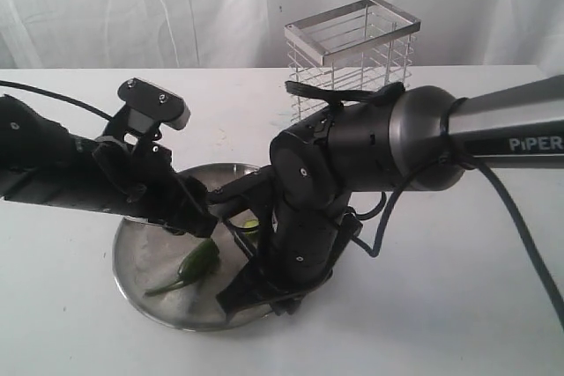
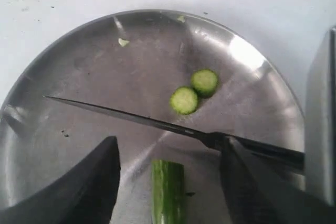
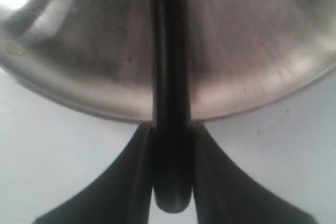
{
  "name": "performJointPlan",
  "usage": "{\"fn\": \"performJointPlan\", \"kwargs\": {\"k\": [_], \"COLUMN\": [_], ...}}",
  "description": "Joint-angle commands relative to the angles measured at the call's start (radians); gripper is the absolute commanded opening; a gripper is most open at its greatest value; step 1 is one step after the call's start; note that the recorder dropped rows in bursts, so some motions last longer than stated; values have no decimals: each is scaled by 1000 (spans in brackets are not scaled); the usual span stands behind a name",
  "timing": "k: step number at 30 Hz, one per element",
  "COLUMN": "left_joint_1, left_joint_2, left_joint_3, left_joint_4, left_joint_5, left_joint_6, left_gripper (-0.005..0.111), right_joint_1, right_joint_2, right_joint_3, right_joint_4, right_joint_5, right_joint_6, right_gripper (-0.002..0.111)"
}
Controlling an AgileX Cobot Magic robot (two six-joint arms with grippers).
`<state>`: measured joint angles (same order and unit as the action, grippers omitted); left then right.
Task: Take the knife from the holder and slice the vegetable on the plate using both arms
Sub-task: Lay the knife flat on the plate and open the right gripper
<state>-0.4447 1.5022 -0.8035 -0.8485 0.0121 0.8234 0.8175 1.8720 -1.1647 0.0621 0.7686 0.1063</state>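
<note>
The steel plate lies on the white table with the green vegetable on it. In the left wrist view the vegetable's cut end lies between the spread fingers of my left gripper, which is open, with a gap on each side. Two round slices rest farther along the plate. The black knife crosses above the plate just beyond the cut end. My right gripper is shut on the knife handle at the plate's rim.
The chrome wire holder stands at the back of the table behind the right arm. The left arm reaches in from the left. A grey block of the right arm stands close beside the left gripper.
</note>
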Motion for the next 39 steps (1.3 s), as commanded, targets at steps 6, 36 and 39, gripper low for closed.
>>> {"fn": "performJointPlan", "kwargs": {"k": [6,36,39], "left_joint_1": [66,154,154], "left_joint_2": [-49,-78,-132], "left_joint_3": [78,92,106], "left_joint_4": [-21,-103,-96], "left_joint_5": [-47,110,105], "left_joint_6": [-42,-46,-46], "left_gripper": [60,60,60], "right_joint_1": [-15,-41,-41], "right_joint_2": [6,-51,-122], "right_joint_3": [-3,0,0], "right_joint_4": [34,77,70], "right_joint_5": [-58,-216,-213], "right_joint_6": [-5,-8,-8], "right_gripper": [6,28,28]}}
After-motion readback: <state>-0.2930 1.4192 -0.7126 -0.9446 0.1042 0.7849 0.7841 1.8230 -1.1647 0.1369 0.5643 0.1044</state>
